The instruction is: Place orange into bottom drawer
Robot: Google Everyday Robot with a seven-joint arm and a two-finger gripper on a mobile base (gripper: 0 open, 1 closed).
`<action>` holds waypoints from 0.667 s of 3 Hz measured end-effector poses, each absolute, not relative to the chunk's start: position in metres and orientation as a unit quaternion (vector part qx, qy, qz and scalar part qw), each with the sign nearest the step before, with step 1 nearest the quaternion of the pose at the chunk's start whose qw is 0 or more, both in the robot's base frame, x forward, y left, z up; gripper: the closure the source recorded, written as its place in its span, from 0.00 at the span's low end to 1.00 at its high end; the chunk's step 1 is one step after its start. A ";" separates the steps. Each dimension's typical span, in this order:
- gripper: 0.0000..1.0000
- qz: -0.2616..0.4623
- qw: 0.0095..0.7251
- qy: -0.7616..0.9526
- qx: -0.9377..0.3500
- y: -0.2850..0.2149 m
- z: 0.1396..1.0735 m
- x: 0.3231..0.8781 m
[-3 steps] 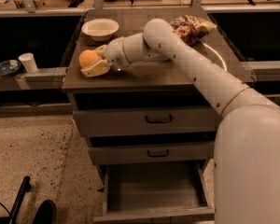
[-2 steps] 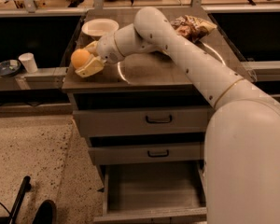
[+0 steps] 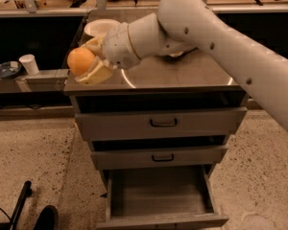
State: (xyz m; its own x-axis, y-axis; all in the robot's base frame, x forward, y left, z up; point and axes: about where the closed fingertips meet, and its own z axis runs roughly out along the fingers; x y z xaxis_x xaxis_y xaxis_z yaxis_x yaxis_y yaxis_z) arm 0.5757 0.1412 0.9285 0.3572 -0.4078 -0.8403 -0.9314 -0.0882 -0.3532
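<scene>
While gripper (image 3: pixel 86 61) hung at front-left corner of cabinet surface (image 3: pixel 182 75), fingers (image 3: pixel 100 73) were clamped on orange (image 3: pixel 77 60), held above surface edge. Carry step in hand. Bottom drawer (image 3: pixel 158 193) stood open, well below, to right. Next move probably called for swinging orange out past cabinet front, lowering over drawer floor, then releasing.

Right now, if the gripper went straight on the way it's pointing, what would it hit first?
The gripper, fingers shut on the orange, points toward the picture's left, off the cabinet top's edge. Nothing stands right ahead; the white cup on the side ledge lies roughly in line, though depth is unclear.
</scene>
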 end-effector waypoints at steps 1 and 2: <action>1.00 0.279 0.523 0.460 -0.661 0.150 0.956 0.519; 1.00 0.281 0.530 0.459 -0.655 0.144 0.943 0.496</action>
State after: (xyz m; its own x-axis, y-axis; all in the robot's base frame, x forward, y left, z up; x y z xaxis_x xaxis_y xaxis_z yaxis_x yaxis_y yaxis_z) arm 0.4963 0.1440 0.9434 0.4210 -0.3032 -0.8549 -0.8994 -0.0171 -0.4368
